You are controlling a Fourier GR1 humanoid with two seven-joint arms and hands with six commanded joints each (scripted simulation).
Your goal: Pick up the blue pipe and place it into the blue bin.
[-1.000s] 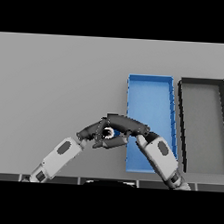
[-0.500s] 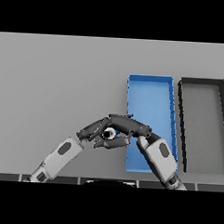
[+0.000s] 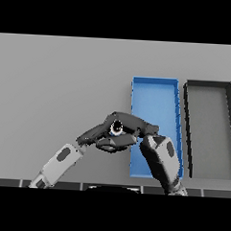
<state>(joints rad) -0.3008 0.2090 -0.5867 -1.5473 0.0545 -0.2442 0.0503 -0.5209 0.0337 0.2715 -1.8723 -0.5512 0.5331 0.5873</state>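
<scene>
Both hands meet near table's front edge, just left of blue bin (image 3: 154, 105); blue pipe (image 3: 116, 128) sits between them, only round end showing; right hand (image 3: 131, 125) fingers curl over pipe; left hand (image 3: 98, 135) fingers: cannot tell; judged step: hand pipe over from left hand to right hand; lift clear of bin's left wall, keep pipe level, release over bin floor, not rim; black bin (image 3: 206, 127) beyond, avoid.

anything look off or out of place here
Nothing stands out. Both hands, left hand and right hand, meet around the blue pipe just left of the blue bin. The dark bin sits squarely beside it; nothing is tipped or spilled.
</scene>
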